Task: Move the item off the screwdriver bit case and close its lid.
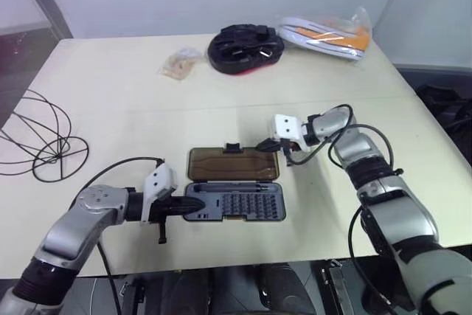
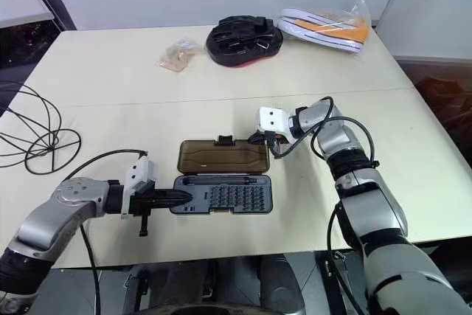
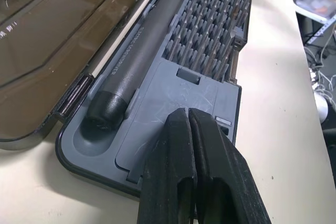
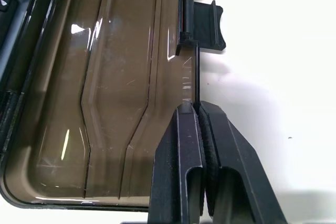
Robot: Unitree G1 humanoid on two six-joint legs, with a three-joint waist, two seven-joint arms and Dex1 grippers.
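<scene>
item: wire ball (image 1: 37,138) off the case, at table's (image 1: 110,79) left edge.
step: closing lid (image 1: 233,164) (flat open).
left gripper (image 1: 193,207): fingers together, pressing case (image 1: 236,204) base.
right gripper (image 1: 267,144): fingers together at lid's far edge.
next: swing lid over.

You have the screwdriver bit case (image 2: 225,198) open at table centre, its lid (image 2: 223,157) laid flat at its 12 o'clock, the left gripper (image 2: 179,197) closed at its 9 o'clock end, the right gripper (image 2: 258,139) closed at the lid's 1 o'clock corner, and the wire item (image 2: 33,134) well apart at 9 o'clock.
</scene>
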